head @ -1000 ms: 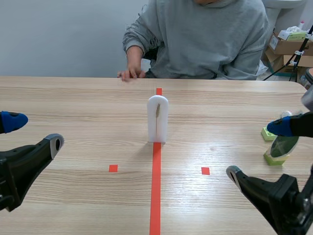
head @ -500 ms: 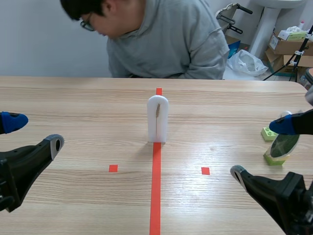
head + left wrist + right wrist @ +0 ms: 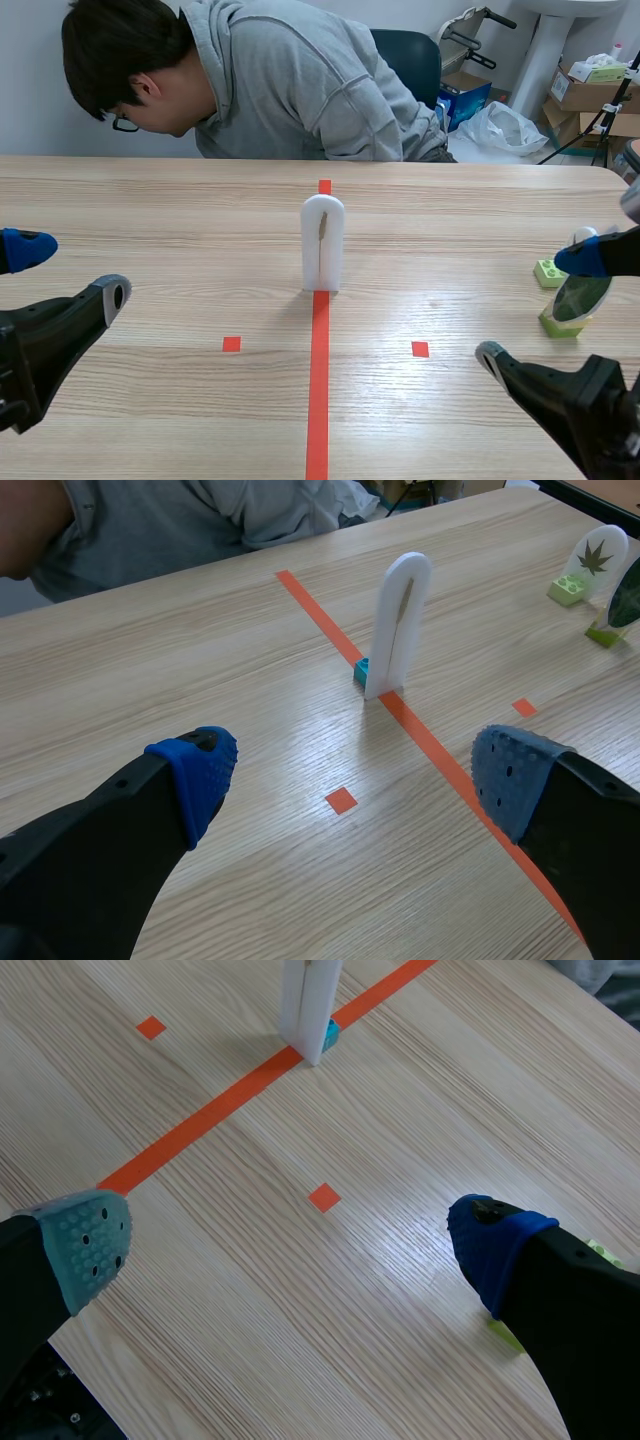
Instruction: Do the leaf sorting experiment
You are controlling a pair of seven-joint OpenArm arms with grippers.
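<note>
From where I stand, the white arched stand [image 3: 323, 243] sits upright at the middle of the desk [image 3: 160, 210], planted on the orange-red tape line [image 3: 318, 380] that runs from the robot toward the far side. A thin brownish strip shows down its narrow face, and the left wrist view shows a small teal block [image 3: 361, 671] touching its foot. Both arms hang low at the near edge, well apart from the stand. The left tool [image 3: 68, 272] has its fingers spread wide with nothing between them, the stand ahead of it beyond an orange-red square [image 3: 341, 800]. The right tool [image 3: 535, 307] is spread even wider and carries nothing; under it lie the bare desk top and another tape square [image 3: 323, 1197], with the foot of the stand ahead of it. Over at the right edge of the desk, close behind the right tool's blue fingertip, stand two small cards on green blocks: a white oval leaf card [image 3: 597, 562] printed with a dark leaf, and just beside it, nearer the robot, a dark green card [image 3: 580, 296], tilted on its block. Across the desk a person [image 3: 290, 85] in a grey hooded top leans far over to one side, head down near the desk edge. Behind them are a dark chair [image 3: 410, 65] and some cardboard boxes [image 3: 590, 95].
</note>
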